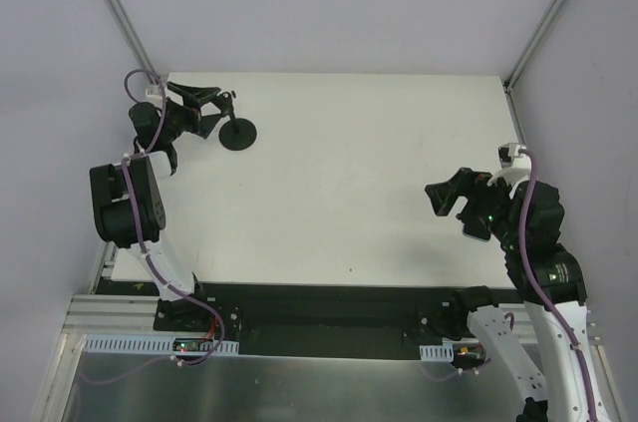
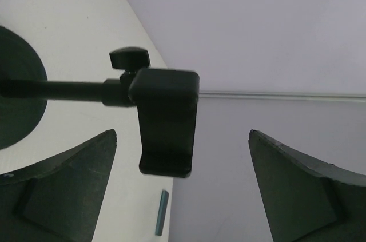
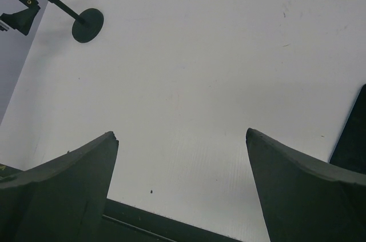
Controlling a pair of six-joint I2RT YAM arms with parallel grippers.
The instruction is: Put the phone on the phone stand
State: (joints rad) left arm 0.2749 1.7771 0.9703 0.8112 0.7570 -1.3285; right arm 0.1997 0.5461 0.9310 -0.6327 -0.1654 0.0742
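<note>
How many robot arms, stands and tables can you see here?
Robot arms: 2, the left arm and the right arm
Stands: 1, the phone stand
Tables: 1, the table
Total: 4

The hand has its fingers spread wide, with only bare white surface between them. Far ahead and to its left is the stand, its neck slanting away to the cradle. A dark shape just right of the hand cannot be identified.
</note>
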